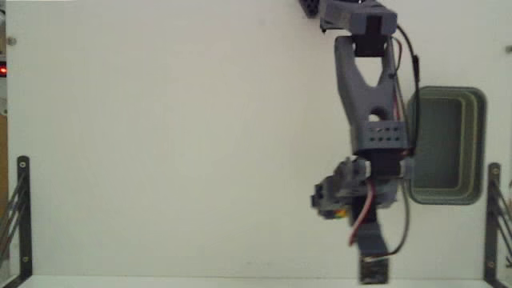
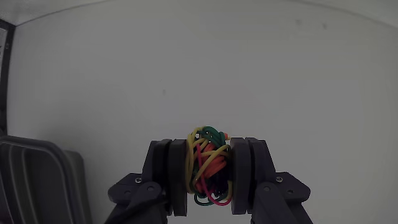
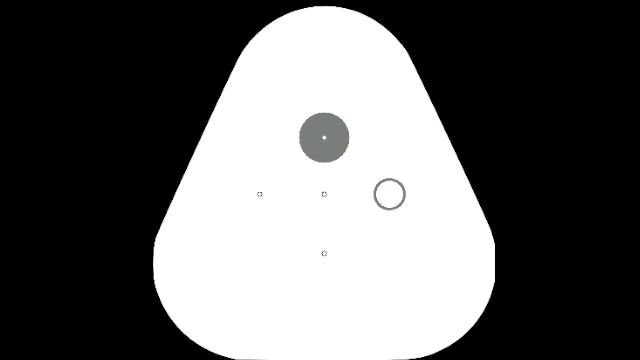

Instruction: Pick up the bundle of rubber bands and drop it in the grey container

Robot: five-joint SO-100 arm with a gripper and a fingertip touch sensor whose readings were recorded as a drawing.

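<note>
End effector (image 2: 209,180) clamped on bundle of rubber bands (image 2: 210,167), grey container (image 1: 445,146) just beside arm (image 1: 370,88).

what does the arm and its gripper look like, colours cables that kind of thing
The arm is grey plastic with a forked link and a perforated block, black motor housings at the joints. Black and red cables run along it. The gripper has two thick, dark grey, blocky fingers with visible screws at their bases.
</note>
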